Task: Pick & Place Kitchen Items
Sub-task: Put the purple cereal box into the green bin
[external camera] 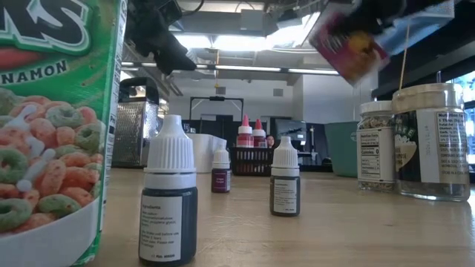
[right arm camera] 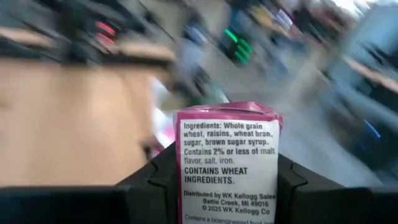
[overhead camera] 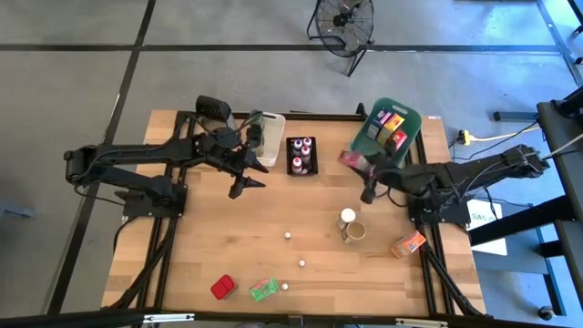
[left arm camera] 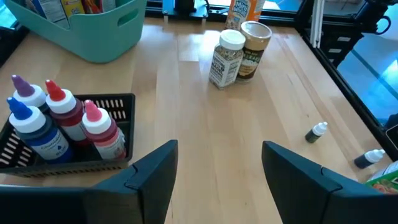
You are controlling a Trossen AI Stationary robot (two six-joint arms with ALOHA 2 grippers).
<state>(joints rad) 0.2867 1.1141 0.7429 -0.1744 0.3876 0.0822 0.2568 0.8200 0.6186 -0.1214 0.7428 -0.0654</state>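
Right gripper (right arm camera: pixel 227 186) clamps a magenta cereal box (right arm camera: pixel 229 165), apparently raisin bran, held aloft at the teal bin's (overhead camera: pixel 412 123) seven o'clock. Left gripper (left arm camera: pixel 217 177) is parted, empty, above the table (overhead camera: pixel 219 237).

Both arms are matte black, built of slim jointed links on dark frame bases on rails over the bench's left and right ends. Each left gripper (left arm camera: pixel 217 177) finger is a broad, angular black plastic wedge.
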